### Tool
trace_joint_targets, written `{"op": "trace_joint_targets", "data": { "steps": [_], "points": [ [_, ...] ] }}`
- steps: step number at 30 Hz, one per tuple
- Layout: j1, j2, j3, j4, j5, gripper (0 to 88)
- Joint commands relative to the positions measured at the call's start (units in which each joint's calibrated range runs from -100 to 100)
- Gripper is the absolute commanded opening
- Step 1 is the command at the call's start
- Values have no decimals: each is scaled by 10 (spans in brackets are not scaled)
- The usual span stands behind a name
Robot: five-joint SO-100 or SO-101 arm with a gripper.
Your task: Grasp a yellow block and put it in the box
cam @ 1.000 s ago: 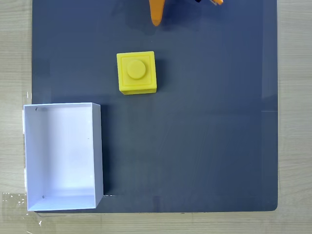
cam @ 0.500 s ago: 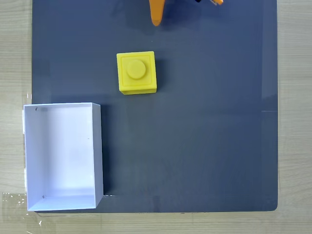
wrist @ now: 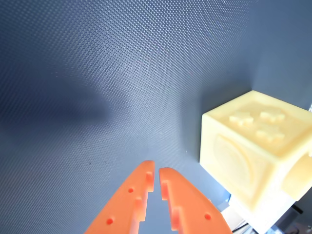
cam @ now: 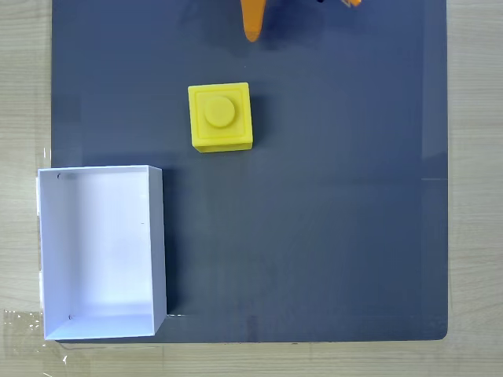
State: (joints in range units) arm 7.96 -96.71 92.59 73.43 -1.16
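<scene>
Your gripper [wrist: 156,171] was nearly closed, empty, with the block [cam: 221,116] free on the mat [cam: 330,220], well apart from the box [cam: 158,236]. It looked rigid, light, smooth plastic; you would want opposite flat sides.

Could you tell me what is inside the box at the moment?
Nothing: the box shows only its bare white floor in the fixed view. The block sits outside it on the mat. Nothing hides the floor.
</scene>
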Motion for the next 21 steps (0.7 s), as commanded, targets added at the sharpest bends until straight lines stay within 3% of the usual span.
{"op": "trace_joint_targets", "data": {
  "steps": [1,6,13,21],
  "points": [
    [-2,70,-63,-53,0,18],
    [-32,206,-165,-144,0,18],
    [-72,397,-405,-147,1,19],
    [-66,650,-694,25,2,19]
  ]
}}
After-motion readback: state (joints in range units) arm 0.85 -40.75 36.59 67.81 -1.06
